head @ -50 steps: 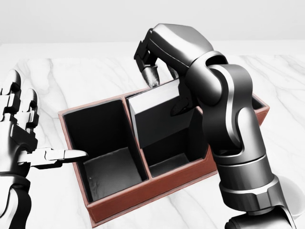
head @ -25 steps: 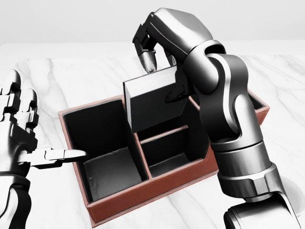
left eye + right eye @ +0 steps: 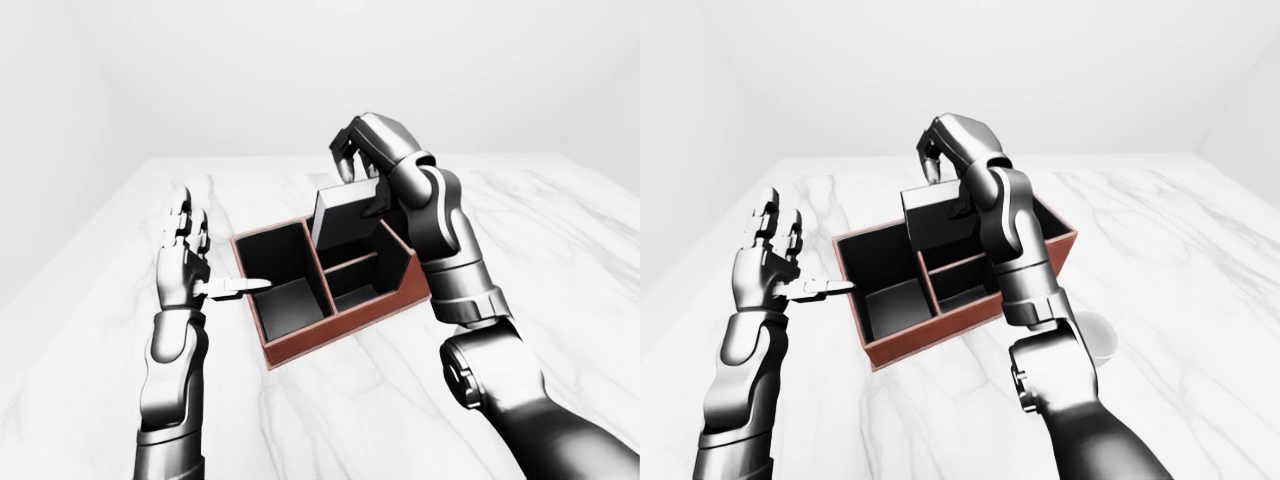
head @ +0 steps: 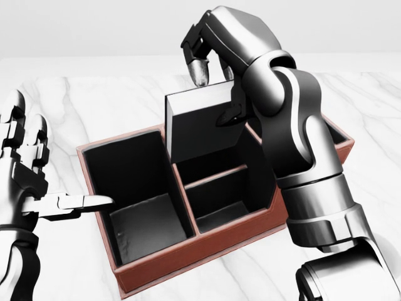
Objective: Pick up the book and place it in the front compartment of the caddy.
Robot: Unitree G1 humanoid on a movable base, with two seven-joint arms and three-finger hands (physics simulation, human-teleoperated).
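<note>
Your book hangs upright at centre frame in the head view, its lower edge still above the caddy, over the middle dividers. Your right hand pinches its top edge, likely so it drops in vertically. Your left hand stays spread open beside the caddy's left wall. The head and right-eye views show a pale round object behind your right forearm.

Book in right hand above caddy
</note>
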